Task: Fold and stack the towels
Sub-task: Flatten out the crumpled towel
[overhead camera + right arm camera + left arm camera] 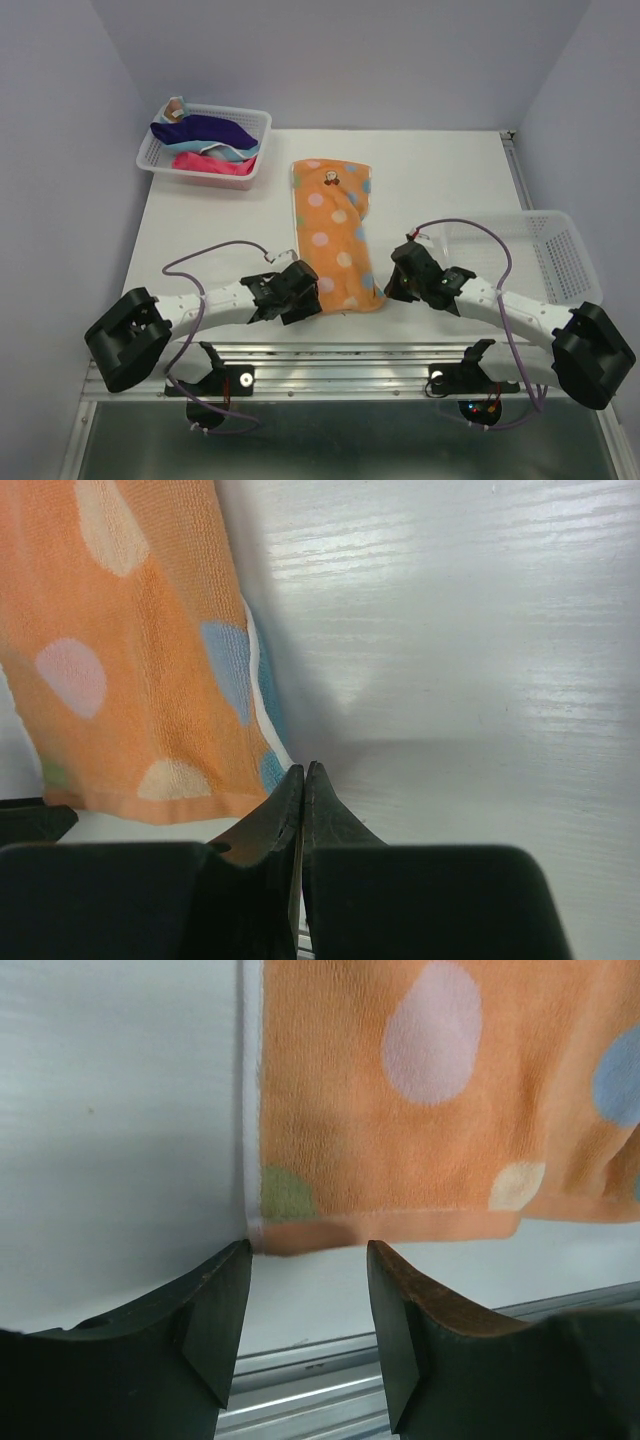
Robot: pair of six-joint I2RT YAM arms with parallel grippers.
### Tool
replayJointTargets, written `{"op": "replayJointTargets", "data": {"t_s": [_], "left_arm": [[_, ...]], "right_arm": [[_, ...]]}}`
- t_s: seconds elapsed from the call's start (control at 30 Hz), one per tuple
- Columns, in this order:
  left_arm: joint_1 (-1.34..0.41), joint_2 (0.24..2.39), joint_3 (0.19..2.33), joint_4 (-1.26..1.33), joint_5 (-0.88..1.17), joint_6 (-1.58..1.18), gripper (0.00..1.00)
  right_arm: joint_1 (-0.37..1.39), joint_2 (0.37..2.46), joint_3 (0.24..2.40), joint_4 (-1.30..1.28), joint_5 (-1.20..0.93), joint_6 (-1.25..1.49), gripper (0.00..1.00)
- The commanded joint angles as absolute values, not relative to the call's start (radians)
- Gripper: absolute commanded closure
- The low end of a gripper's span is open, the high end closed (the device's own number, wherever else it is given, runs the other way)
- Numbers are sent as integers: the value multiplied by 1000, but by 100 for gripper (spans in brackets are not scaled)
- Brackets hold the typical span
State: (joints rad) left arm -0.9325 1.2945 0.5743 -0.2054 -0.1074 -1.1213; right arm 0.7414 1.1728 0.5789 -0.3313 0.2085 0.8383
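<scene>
Mid-desk, running from far to near: orange polka-dot towel (335, 235), doubled lengthwise into a long strip that leans slightly to the right as it comes near. Pastel dots in pink, blue, cream and green. Small monkey patch (329, 180) at the far end; a white-and-blue underside peeks out along the right edge at the near end. Near end lies just short of the metal rail (340, 355) at the desk's (220, 225) front edge.

Left hand (308, 1260): low over the desk at the strip's near left corner. Fingers spread apart, nothing between them. In the left wrist view the hemmed corner sits just beyond the gap, level with the fingertips; cannot tell whether they touch the cloth.

Right hand (303, 772): low at the near right corner. Fingertips pressed flat together, the towel's corner pinched between them. The rest of the towel lies to the left of the tips, with bare white desk on the other side.

Far left corner: white mesh basket (262, 140) holding the other towels in a loose heap. Navy-purple towel (210, 130) on top, light blue towel (240, 150) showing at the right, bright pink towel (205, 161) underneath at the front. Something pale sits at the basket's back left; too small to identify.

Right side: second white mesh basket (560, 260), beside and partly behind the right arm, well apart from the orange towel.
</scene>
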Motion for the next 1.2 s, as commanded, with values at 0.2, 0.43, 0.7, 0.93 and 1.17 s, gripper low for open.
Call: {"op": "replayJointTargets", "data": {"t_s": [0.2, 0.43, 0.7, 0.93, 1.17], "left_arm": [[-1003, 1393, 646, -497, -242, -1203, 39], [-1002, 1532, 721, -514, -290, -1226, 41], [-997, 1557, 736, -508, -304, -1215, 88], [-992, 1502, 775, -575, -363, -1215, 100], [-999, 1250, 733, -560, -365, -1193, 100]], "right_arm": [[753, 1169, 563, -282, 199, 831, 99], [752, 1163, 565, -285, 198, 819, 99], [752, 1124, 561, -310, 206, 815, 99], [752, 1074, 610, -368, 212, 784, 99], [762, 922, 777, -645, 112, 811, 99]]}}
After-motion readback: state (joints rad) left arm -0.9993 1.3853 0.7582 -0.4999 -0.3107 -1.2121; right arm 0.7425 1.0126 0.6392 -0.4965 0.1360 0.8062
